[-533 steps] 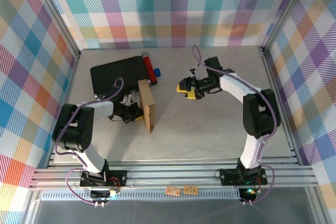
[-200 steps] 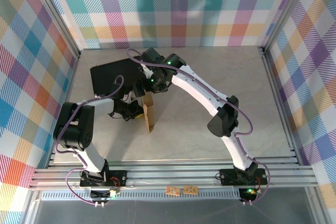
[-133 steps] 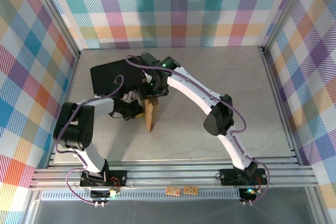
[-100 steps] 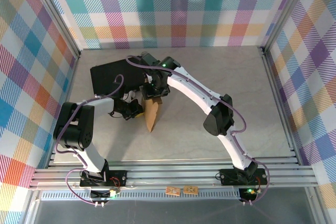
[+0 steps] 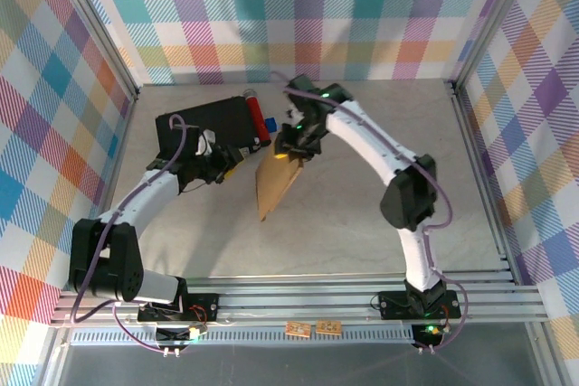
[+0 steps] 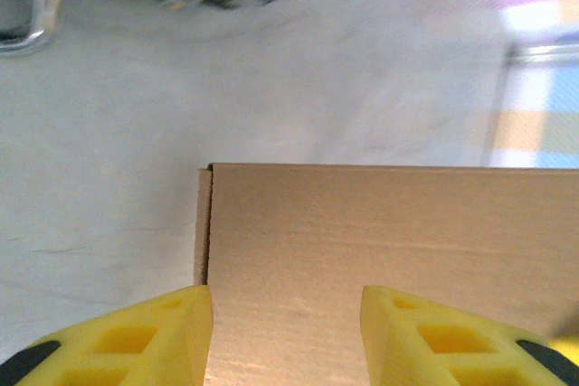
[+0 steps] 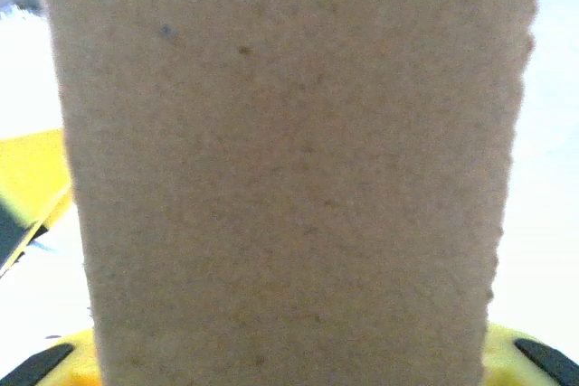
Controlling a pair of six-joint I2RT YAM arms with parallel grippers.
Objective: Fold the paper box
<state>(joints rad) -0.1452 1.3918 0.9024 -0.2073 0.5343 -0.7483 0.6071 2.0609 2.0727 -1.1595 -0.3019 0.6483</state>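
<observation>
The paper box [image 5: 274, 185] hangs tilted over the bench [image 5: 362, 223], right of the black case [image 5: 194, 128]. Its top edge is pinched in the jaws of the right gripper [image 5: 290, 148], while the left gripper [image 5: 232, 157] hangs beside it, jaws spread and empty. On so narrow a pinch the panel could swing, slip or flop flat. The top view shows the gap between left gripper and box; the left wrist view shows a fold line down the panel's left side.

Left arm reaches forward, left end effector [image 5: 237, 156] with fingers parted; right arm arches leftward, right end effector [image 5: 288, 153] pinching the paper box [image 5: 274, 185].
</observation>
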